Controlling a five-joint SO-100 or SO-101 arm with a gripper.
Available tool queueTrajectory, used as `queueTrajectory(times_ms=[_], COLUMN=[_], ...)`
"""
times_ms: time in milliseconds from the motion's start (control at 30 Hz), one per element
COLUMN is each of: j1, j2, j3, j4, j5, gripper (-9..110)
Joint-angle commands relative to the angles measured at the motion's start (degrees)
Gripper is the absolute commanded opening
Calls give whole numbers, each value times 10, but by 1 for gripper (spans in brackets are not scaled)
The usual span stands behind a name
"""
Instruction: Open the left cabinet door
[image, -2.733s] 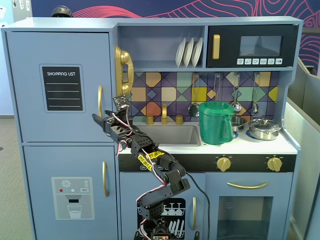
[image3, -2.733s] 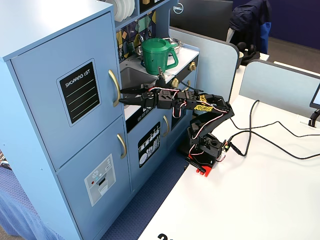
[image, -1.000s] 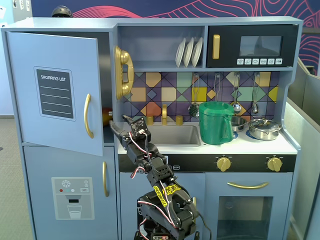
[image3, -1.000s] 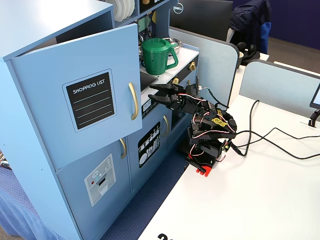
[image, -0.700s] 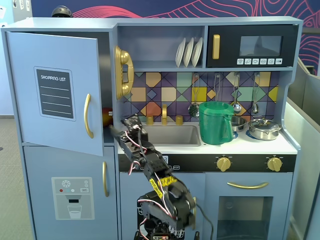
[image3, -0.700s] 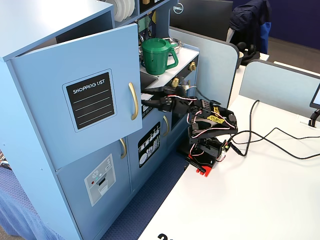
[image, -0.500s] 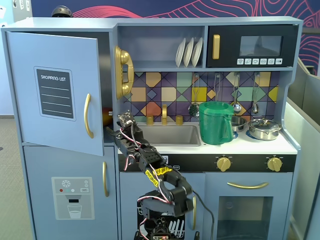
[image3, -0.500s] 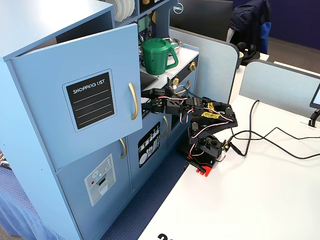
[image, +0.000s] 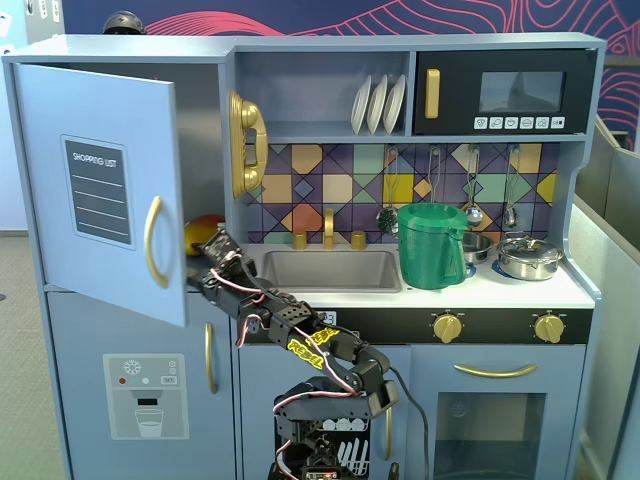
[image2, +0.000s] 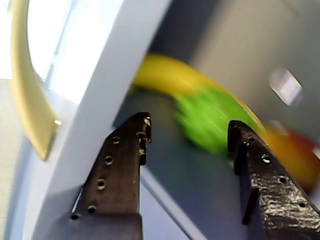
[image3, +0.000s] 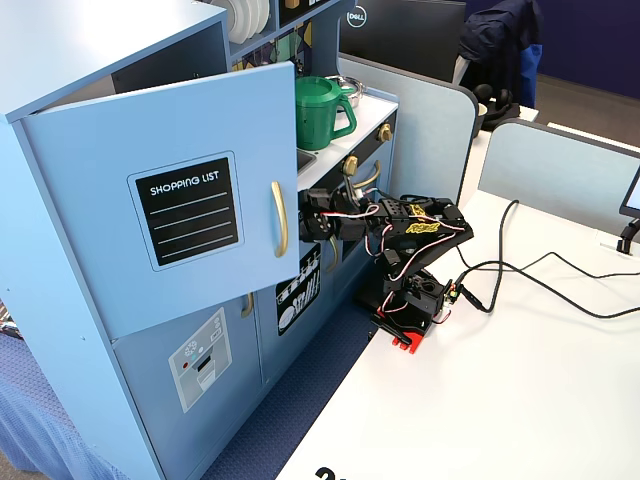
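The left cabinet door (image: 100, 180), light blue with a black "SHOPPING LIST" panel and a curved gold handle (image: 152, 242), stands swung partly open; it also shows in the other fixed view (image3: 170, 220). My gripper (image: 215, 245) reaches in behind the door's free edge, at the cabinet opening. In the wrist view my gripper (image2: 190, 125) is open and holds nothing. Its left finger (image2: 120, 165) lies against the inner side of the door's edge (image2: 100, 90), with the handle (image2: 27, 90) on the far side. Blurred yellow, green (image2: 205, 117) and red toy food lies inside the cabinet.
Below is the blue door with the dispenser picture (image: 150, 390). A gold phone (image: 247, 140), sink (image: 330, 270), green pitcher (image: 432, 245) and steel pot (image: 528, 256) sit to the right. The arm's base (image3: 410, 300) and cables lie on the white table.
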Motion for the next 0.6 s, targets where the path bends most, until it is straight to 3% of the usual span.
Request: queueTrajectory(times_ms=[0,567], j1=[-57,-257], j2=[1,-127], j3=[-46,-93], j4=[-37,-137], j5=[-35,-137], gripper=[12,11])
